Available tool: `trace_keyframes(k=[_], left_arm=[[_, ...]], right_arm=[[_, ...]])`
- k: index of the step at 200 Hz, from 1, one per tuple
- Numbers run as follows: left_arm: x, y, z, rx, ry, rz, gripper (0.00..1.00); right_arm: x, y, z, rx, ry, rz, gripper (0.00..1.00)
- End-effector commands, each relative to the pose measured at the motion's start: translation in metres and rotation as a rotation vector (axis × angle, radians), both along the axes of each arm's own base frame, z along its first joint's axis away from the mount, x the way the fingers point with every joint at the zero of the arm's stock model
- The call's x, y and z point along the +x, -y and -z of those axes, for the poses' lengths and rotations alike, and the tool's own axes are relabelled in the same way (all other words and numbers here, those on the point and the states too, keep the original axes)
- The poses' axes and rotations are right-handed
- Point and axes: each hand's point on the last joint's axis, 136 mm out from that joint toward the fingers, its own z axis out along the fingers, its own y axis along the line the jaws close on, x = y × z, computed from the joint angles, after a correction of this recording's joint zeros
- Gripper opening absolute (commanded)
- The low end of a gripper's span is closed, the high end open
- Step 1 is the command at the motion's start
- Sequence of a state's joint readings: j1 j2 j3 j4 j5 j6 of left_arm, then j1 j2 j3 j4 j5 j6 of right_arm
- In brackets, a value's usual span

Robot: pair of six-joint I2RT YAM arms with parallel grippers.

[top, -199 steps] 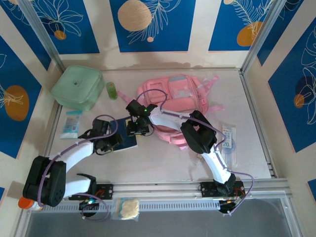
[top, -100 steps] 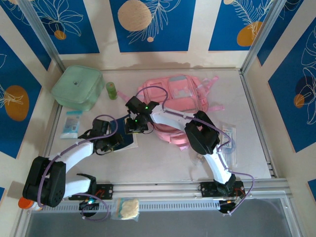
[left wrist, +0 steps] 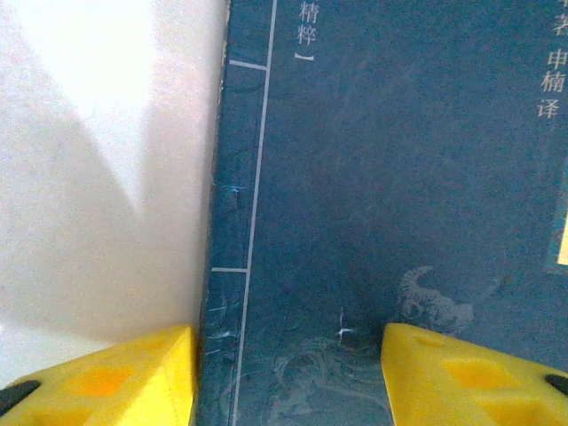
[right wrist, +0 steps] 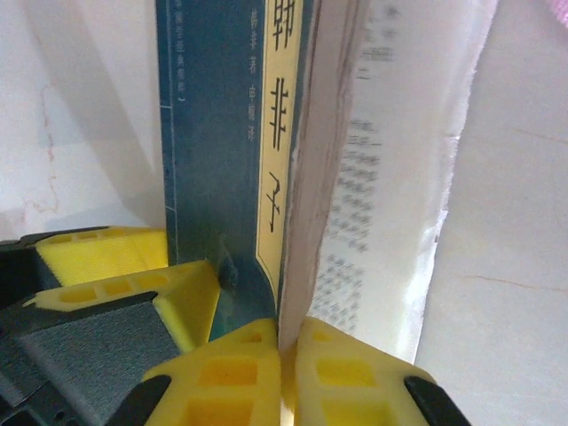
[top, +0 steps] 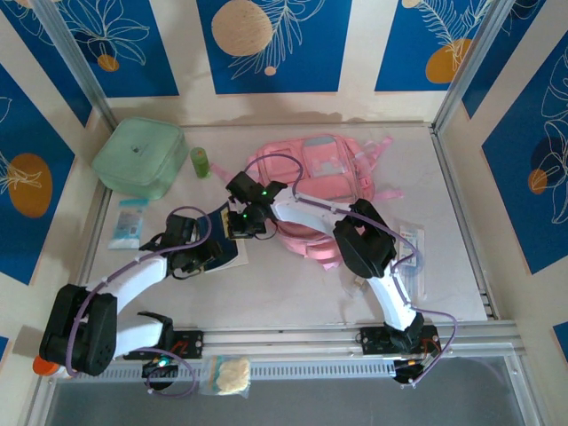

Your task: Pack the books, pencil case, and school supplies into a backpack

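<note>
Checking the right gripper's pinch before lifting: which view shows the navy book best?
Right wrist: the navy book shows label and lifted pages pinched in the shut right gripper. Left wrist shows its cover under the open left gripper; top view, only what the arms leave uncovered.

Seen from above, the navy book [top: 232,257] lies mostly under the left gripper [top: 206,257] and right gripper [top: 244,226]; just its near part and a strip of cover between the grippers show. The right arm [top: 355,240] covers the near side of the backpack [top: 324,164] and part of the flat packet [top: 417,271] by the right edge of the table [top: 461,266]. The right wrist view's page print [right wrist: 373,177] is blurred.
</note>
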State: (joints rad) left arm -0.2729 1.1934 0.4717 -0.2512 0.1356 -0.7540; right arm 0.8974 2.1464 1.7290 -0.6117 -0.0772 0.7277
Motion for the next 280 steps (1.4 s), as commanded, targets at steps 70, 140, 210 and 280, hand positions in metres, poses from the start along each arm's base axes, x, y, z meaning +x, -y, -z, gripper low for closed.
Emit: trace_keyframes(k=[70,140,210,280], left_arm=[[0.011,-0.019,-0.083,0.014,0.165,0.003,0.68],[0.027,0.027,-0.174,-0.360,0.371,0.134,0.72],[0.034,0.080,-0.184,-0.572,0.388,0.277,0.69],[0.035,0.115,-0.198,-0.643,0.423,0.358,0.44]], right_arm=[[-0.019,0.011,-0.104,0.232,0.090,-0.025,0.00],[-0.021,0.062,-0.169,0.423,0.128,-0.003,0.00],[-0.009,0.093,-0.192,0.559,0.134,0.012,0.00],[0.000,0.107,-0.173,0.548,0.107,0.069,0.00]])
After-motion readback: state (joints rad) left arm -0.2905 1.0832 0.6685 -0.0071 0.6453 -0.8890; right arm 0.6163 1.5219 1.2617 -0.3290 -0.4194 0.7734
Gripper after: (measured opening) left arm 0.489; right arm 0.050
